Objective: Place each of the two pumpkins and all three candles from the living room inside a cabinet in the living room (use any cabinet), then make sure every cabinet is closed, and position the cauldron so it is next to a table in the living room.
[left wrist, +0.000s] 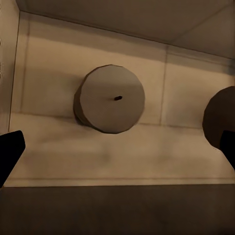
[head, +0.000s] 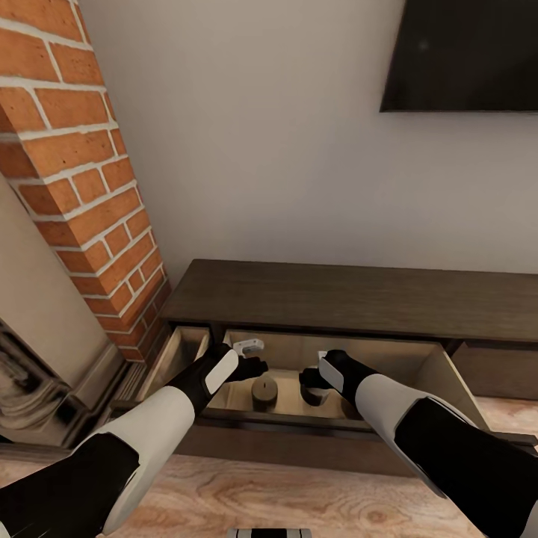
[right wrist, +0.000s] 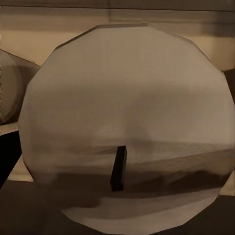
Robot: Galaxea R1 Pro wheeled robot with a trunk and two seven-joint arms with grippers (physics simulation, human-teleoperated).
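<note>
The cabinet (head: 359, 299) runs long and low along the wall, dark brown, with a wide drawer (head: 441, 370) pulled out toward the robot and showing pale wood inside. Both arms reach down into that drawer.

The right gripper (head: 317, 385) hangs over the drawer's middle with a candle (right wrist: 125, 127) directly beneath it, very close: the right wrist view looks straight down on the flat tan top, its short black wick off centre, so the candle stands upright with its axis in line with the fingers. One dark finger (right wrist: 7, 156) shows at the candle's side, but whether the pair is clamped on it or has let go I cannot tell.

The left gripper (head: 254, 368) is toward the drawer's left end, fingers spread wide and holding nothing. A second candle (head: 264, 392) stands upright on the drawer floor near the front edge, between the two grippers and just beyond the left one; the left arm is the nearer to it. It is a stubby matte tan cylinder with a small dark wick.

Judging by this, the right arm's candle is at or near release.
</note>
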